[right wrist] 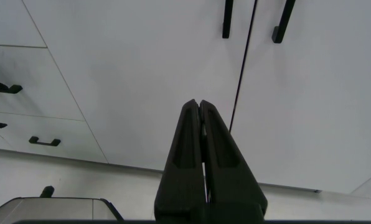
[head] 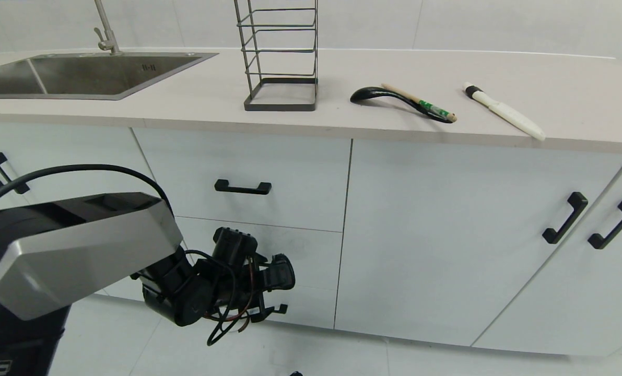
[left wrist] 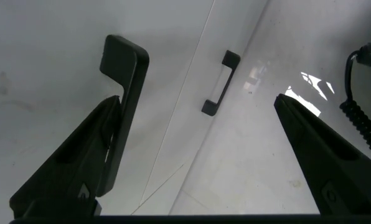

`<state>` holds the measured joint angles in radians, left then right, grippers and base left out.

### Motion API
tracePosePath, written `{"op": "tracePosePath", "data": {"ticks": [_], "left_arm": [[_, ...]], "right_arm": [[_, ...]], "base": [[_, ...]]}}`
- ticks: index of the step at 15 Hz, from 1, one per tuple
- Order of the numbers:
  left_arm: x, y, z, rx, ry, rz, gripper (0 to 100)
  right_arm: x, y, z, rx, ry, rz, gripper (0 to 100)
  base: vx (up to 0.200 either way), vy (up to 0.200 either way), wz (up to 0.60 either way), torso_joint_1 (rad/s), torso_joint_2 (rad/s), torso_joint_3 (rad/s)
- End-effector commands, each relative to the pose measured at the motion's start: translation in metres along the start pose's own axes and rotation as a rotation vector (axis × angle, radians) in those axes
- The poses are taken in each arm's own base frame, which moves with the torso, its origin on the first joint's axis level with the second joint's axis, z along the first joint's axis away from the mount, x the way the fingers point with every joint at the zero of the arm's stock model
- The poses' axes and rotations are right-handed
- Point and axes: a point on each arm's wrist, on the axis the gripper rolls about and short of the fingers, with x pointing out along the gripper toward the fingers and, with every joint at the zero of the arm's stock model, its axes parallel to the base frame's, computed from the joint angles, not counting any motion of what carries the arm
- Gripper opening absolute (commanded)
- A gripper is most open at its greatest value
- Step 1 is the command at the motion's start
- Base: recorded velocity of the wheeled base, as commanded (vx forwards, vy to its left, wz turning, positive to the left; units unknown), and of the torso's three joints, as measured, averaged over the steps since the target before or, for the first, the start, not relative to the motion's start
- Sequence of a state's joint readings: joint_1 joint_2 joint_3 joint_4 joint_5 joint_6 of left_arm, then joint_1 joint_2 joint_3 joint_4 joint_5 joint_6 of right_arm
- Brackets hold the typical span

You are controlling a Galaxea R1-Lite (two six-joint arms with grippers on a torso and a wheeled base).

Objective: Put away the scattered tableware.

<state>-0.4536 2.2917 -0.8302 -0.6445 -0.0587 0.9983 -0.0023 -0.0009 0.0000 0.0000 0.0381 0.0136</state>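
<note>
Head view: black spoon [head: 368, 95], stick [head: 405, 95] and white knife [head: 504, 111] lie on tabletop [head: 185, 109], high above and right of left jaws, long axes slanted left-right. Left wrist view: left jaws open, empty. Right wrist view: right jaws closed, empty; prob. nearer arm.

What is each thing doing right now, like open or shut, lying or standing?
Left claw: open, empty.
Right claw: shut, empty.
Black spoon: lying on the counter.
Wooden stick: lying across the spoon's handle.
White knife: lying flat.
Rack: upright, empty.
Drawer: shut.
Cupboard doors: shut.
</note>
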Motion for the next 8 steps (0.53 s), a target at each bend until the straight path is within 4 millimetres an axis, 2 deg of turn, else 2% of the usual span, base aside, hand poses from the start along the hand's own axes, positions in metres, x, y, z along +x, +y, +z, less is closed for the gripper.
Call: {"op": "tracePosePath", "data": {"ticks": [1, 8], "left_arm": [[0.001, -0.004, -0.002, -0.002, 0.006, -0.023, 100], [-0.012, -0.011, -0.006, -0.010, 0.018, -0.044, 100]], "right_arm": [[0.000, 0.000, 0.000, 0.000, 0.001, 0.001, 0], [0.000, 0.000, 0.000, 0.000, 0.001, 0.001, 0]], "base": [[0.000, 0.000, 0.00, 0.000, 0.00, 0.000], [0.000, 0.000, 0.00, 0.000, 0.00, 0.000]]}}
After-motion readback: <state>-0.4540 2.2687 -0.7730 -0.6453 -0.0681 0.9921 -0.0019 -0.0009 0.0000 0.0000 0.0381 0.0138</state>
